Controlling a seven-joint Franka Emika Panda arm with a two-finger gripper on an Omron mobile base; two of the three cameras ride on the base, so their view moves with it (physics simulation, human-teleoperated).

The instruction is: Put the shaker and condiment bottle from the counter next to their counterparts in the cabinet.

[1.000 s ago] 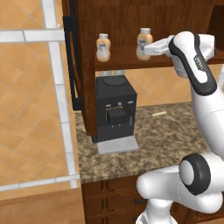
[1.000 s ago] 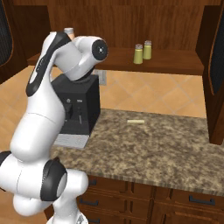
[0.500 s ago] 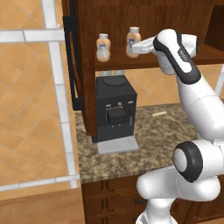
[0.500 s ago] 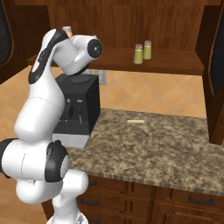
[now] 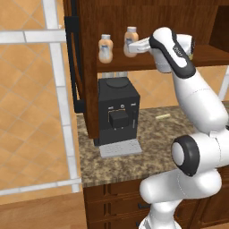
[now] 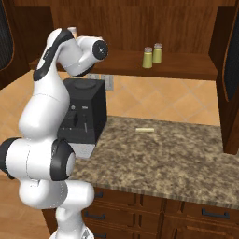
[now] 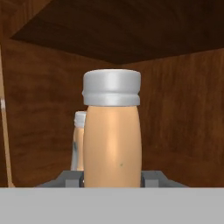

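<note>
The end effector (image 5: 132,44) is up at the cabinet shelf, clamped tight on the condiment bottle (image 5: 130,41), and in the hand view that peach-orange body with its pale cap (image 7: 112,131) stands upright dead centre, squeezed between the two dark finger tips (image 7: 151,178). Just behind it, peeking out on its left side in the hand view, is the twin bottle (image 7: 78,140). From the left base view the twin bottle (image 5: 105,48) stands near the left end of the shelf, and the held one is just beside it, a little apart, at shelf level. Whether the held bottle's base touches the shelf board I cannot tell.

Further along the shelf (image 6: 186,70), toward its right part, two yellow-green shakers (image 6: 152,56) stand close together, both upright with grey caps.

The cabinet (image 5: 89,67) is dark reddish wood, its door with the black handle (image 5: 74,62) swung open at the left.

Below the shelf sits the black coffee machine (image 5: 118,114) at the back-left of the bench (image 6: 177,158). A small pale stick (image 6: 144,130) lies flat near the back edge of the bench, well apart from the machine.
</note>
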